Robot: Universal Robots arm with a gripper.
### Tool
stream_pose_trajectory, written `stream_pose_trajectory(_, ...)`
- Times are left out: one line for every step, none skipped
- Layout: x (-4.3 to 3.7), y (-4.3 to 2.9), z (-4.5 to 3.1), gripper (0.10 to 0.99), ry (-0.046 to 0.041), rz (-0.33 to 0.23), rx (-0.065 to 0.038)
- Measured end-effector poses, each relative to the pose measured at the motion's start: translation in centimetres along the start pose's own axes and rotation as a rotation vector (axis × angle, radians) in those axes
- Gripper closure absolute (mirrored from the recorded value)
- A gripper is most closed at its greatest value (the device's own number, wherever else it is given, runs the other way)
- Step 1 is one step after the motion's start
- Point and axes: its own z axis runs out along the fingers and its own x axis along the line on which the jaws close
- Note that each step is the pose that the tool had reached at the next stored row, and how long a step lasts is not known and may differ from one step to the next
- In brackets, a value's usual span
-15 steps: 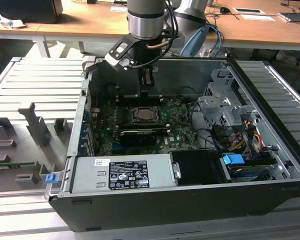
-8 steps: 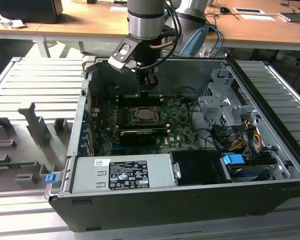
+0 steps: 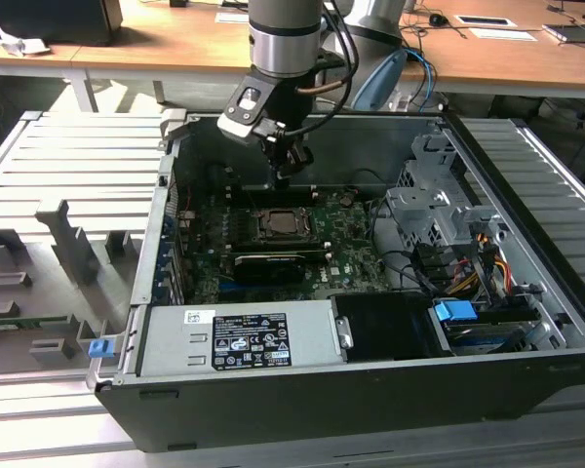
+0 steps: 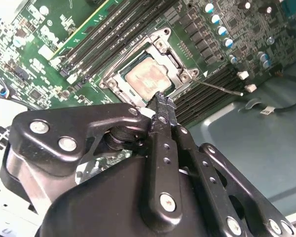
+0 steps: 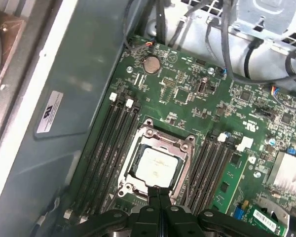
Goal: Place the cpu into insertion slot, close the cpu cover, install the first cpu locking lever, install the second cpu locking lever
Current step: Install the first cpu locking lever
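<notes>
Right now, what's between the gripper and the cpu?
Just the cover rim, in the first wrist view; the gripper is near the cpu.

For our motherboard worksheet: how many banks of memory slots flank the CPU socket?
2. One bank lies along one side of the cpu, the other bank along the opposite side; ends partly hidden.

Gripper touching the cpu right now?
Apart. In the exterior view the gripper hangs above the cpu, fingers shut, with a visible gap between the fingertips and the chip.
</notes>
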Motion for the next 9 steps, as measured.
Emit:
stream_pose_trajectory(0.0,0.0,0.0,0.98,0.0005,-0.015,0.0)
stream_pose_trajectory(0.0,0.0,0.0,0.98,0.0008,-0.027,0.0)
stream_pose_trajectory(0.0,0.0,0.0,0.98,0.0013,-0.043,0.0)
stream_pose_trajectory(0.0,0.0,0.0,0.98,0.0017,-0.058,0.0)
stream_pose_trajectory(0.0,0.0,0.0,0.98,0.0021,-0.073,0.0)
stream_pose_trajectory(0.0,0.0,0.0,0.98,0.0023,-0.082,0.0)
stream_pose_trajectory(0.0,0.0,0.0,0.98,0.0026,-0.091,0.0)
stream_pose_trajectory(0.0,0.0,0.0,0.98,0.003,-0.105,0.0)
stream_pose_trajectory(0.0,0.0,0.0,0.98,0.0034,-0.118,0.0)
